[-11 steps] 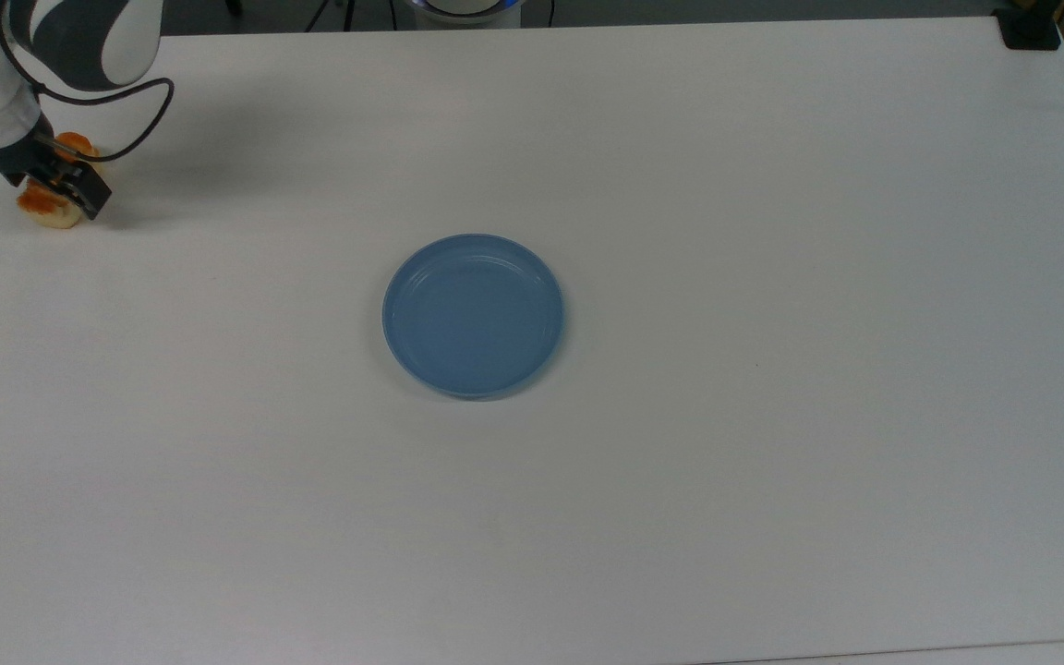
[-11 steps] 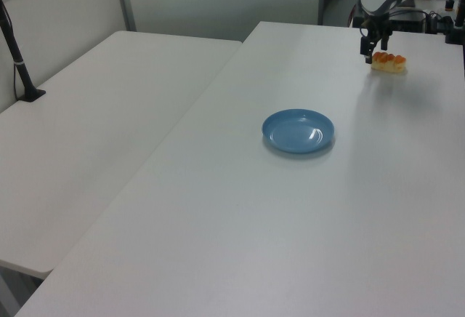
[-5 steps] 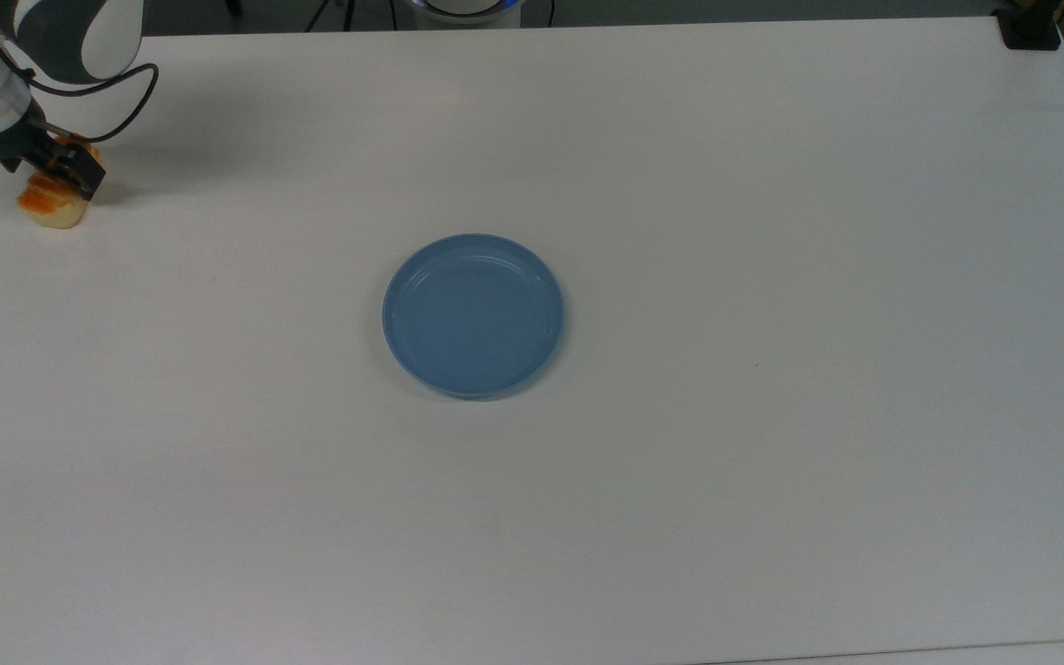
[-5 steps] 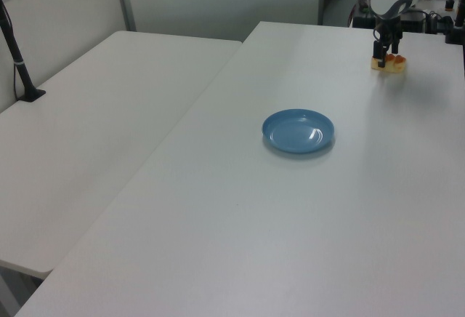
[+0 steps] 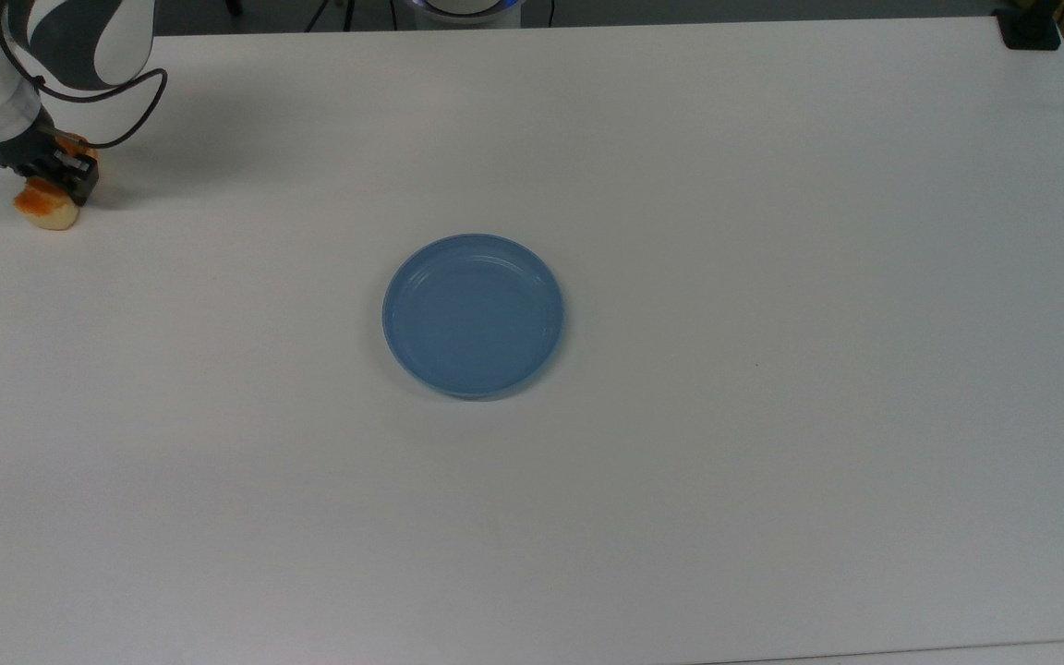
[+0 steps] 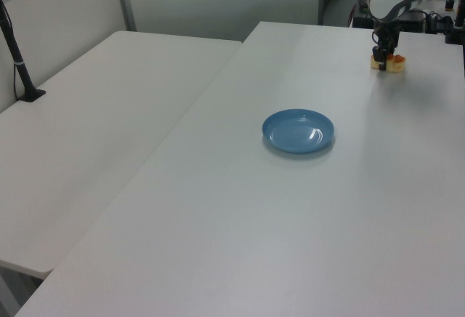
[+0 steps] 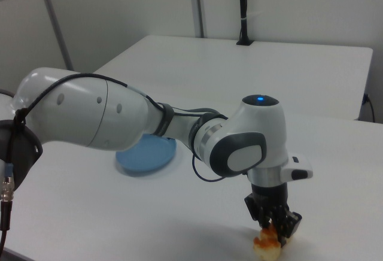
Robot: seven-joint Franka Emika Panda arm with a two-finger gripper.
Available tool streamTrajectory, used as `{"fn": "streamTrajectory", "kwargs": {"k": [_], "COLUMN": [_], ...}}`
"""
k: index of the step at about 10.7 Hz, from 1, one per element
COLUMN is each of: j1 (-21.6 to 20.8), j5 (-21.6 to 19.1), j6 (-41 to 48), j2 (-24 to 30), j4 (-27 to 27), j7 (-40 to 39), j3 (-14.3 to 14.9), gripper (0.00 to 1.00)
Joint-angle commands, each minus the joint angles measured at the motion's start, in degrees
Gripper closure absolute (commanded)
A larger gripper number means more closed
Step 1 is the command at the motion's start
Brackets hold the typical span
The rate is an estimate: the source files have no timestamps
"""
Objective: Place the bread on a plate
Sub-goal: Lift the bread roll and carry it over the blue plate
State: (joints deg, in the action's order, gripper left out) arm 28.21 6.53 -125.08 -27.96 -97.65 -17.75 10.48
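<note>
Gripper: lowered straight down onto the bread at the table's far corner, in the top view's upper left. In the right view the dark fingers stand on either side of the loaf's top, with the orange crust showing between them. They sit close against it. Whether they are pressing it or merely touching cannot be told.

Finger spread: narrow, about the width of the loaf across its short side.

Bread: resting on the table, not lifted. In the top view its lower end sticks out below the gripper, pale side and orange crust visible. In the left view it lies at the far right of the table, with the gripper covering its left part. In the right view the cream base sits flat on the surface.

Plate: light blue, round, near the middle of the table, with nothing on it. Well apart from the bread in all three views.

Arm: white with grey joints. It reaches across in front of the plate in the right view, its wrist pointing down at the bread.

Cable: black, looping from the wrist over the table beside the gripper.

Table: white and plain.
</note>
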Motion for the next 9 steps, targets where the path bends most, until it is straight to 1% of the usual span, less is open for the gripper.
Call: {"fn": "streamTrajectory", "kwargs": {"k": [1,2,3,4,5,6,7,9], "j1": [-0.78,-0.87,-1.31,-2.79,-5.24,-10.31,-13.15,-19.39], "j5": [-0.54,-2.38,-3.96,-5.20,-5.64,-6.00,-6.00,-6.00], "j6": [7.26,12.00,16.40,19.75,22.65,25.90,27.68,27.35], "j2": [5.88,7.20,8.78,10.19,11.25,11.52,11.61,11.43], "j4": [1.92,4.81,6.84,8.34,9.14,10.45,10.81,10.91], "j7": [-0.27,-0.01,0.51,1.13,2.61,5.67,7.71,13.15], "j3": [-1.41,-3.60,-5.01,-6.25,-6.61,-6.52,-6.52,-6.52], "gripper": [1.00,1.00,1.00,0.98,0.97,0.97,0.97,0.94]}}
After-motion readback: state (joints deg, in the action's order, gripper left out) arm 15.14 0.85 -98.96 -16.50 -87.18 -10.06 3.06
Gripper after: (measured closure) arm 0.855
